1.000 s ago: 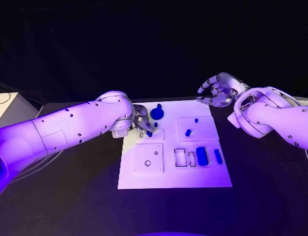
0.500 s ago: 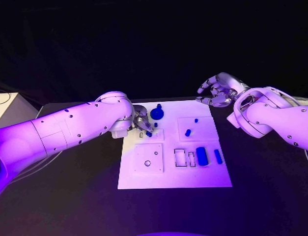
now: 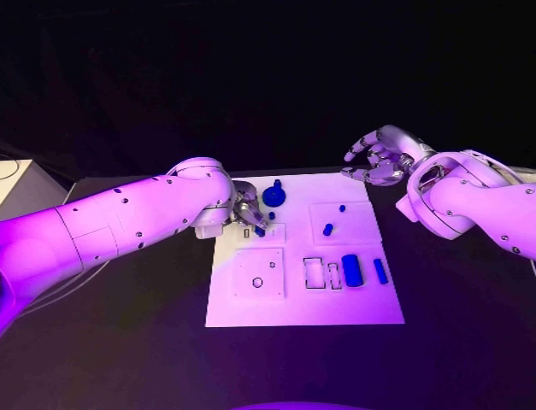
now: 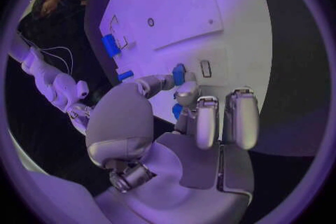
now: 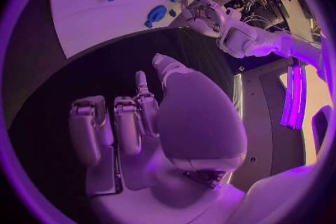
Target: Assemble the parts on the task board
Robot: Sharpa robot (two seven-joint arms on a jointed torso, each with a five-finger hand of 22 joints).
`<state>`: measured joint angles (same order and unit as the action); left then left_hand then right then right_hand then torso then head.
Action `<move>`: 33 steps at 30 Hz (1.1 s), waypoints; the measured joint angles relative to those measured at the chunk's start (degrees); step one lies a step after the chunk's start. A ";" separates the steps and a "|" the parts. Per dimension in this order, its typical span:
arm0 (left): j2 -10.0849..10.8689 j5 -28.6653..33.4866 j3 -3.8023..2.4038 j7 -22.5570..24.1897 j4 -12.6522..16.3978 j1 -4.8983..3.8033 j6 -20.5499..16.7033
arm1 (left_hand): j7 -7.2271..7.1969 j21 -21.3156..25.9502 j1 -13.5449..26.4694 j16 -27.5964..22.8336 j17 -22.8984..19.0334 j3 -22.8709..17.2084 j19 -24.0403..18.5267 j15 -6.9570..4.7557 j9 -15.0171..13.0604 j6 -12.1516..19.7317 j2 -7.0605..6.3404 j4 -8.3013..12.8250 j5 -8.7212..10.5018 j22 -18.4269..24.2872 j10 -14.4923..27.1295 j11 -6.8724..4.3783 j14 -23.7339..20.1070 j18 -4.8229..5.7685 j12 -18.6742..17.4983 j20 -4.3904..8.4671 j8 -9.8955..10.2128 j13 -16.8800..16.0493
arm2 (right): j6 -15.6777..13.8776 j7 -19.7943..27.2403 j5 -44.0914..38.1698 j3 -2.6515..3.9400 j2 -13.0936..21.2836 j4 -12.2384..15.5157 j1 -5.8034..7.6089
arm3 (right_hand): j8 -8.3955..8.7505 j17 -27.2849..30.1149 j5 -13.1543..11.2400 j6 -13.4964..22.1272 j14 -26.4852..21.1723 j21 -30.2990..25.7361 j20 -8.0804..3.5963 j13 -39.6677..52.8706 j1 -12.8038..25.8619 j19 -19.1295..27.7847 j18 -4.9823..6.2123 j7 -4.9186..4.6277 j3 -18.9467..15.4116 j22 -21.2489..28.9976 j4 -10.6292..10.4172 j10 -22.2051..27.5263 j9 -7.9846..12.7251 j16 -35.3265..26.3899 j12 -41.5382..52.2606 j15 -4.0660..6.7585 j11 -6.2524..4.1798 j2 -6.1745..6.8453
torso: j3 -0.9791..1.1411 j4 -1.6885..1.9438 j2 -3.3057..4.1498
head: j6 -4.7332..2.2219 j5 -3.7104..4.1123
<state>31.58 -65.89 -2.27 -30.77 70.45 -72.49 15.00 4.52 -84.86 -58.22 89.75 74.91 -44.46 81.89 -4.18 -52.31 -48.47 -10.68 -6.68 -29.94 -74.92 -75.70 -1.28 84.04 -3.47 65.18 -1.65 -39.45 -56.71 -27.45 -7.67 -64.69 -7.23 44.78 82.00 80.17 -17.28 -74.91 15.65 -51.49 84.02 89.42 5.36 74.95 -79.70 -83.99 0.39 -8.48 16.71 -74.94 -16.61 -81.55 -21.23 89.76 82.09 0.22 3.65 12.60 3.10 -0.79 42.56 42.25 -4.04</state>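
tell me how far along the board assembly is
Early on, it seems. Done: nothing plainly finished; a small peg stands on the board, but I cannot tell if it is seated. In hand: the left hand pinches a blue part over the board's far left. Left: the two blue bars beside empty slots. The right hand hovers empty.

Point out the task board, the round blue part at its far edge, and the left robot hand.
task board [image 3: 295, 309], head view, bare near edge of the plate.
round blue part [image 3: 273, 197], head view, middle of its top.
left robot hand [image 3: 247, 213], head view, middle of the hand.
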 measured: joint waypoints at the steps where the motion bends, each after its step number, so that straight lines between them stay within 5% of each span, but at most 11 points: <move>1: 0.00 -0.02 0.00 0.00 0.00 0.00 0.02 | 0.00 0.00 0.00 0.00 0.00 0.00 0.00 0.00 0.00 0.00 0.00 0.00 0.00 0.00 -0.01 -0.01 0.00 0.00 0.00 0.00 0.01 0.00 | 0.00 0.00 0.00 0.00 0.00 0.00 0.00 | 0.00 0.00 0.00 0.00 0.00 0.00 0.00 0.00 0.00 0.00 0.00 0.00 0.00 0.00 0.00 0.00 0.00 0.00 0.00 0.00 0.00 0.00 | -0.01 -0.01 0.00 | 0.02 -0.03; 14: -0.15 -0.33 -0.02 -0.01 -0.02 -0.04 0.37 | -0.30 0.22 0.87 0.00 0.00 1.07 0.00 -0.43 -0.02 -0.51 -0.42 2.92 0.95 0.00 -0.41 -0.23 0.01 0.00 -0.18 0.00 1.20 0.27 | 0.00 0.00 -0.01 0.00 0.09 0.07 -0.05 | 0.00 0.00 0.00 0.00 0.00 0.00 0.00 -0.01 0.69 0.00 0.00 0.00 0.16 0.01 0.16 0.00 -0.13 0.00 0.00 0.00 0.00 0.06 | -0.01 -0.03 0.01 | 0.31 -0.05; 33: -0.18 -0.55 -0.01 -0.03 -0.07 -0.06 0.52 | -0.93 0.45 1.53 0.00 0.00 3.36 0.00 -0.43 -3.51 -1.71 -0.62 3.13 1.16 0.00 -0.41 -0.23 0.01 0.00 -0.18 0.00 3.33 0.32 | 0.00 -0.02 -0.01 0.00 0.13 0.15 -0.11 | 0.00 0.00 0.00 0.00 0.00 0.00 0.00 -0.02 0.92 0.00 0.00 0.00 0.16 0.02 0.16 0.00 -0.13 0.00 0.00 0.00 0.00 0.30 | 0.01 -0.04 -0.04 | 0.57 -0.10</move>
<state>31.40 -66.44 -2.29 -30.80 70.38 -72.54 15.53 3.59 -84.41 -56.69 89.75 74.91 -41.10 81.89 -4.61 -55.82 -50.19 -11.30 -3.55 -28.78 -74.91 -76.11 -1.51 84.05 -3.48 65.01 -1.65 -36.13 -56.39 -27.45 -7.69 -64.70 -7.23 44.91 82.15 80.06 -17.28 -74.91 15.65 -51.49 84.02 89.42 5.36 74.93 -78.78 -83.99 0.39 -8.48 16.87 -74.91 -16.44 -81.55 -21.36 89.76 82.09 0.21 3.65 12.89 3.11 -0.83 42.52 42.82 -4.14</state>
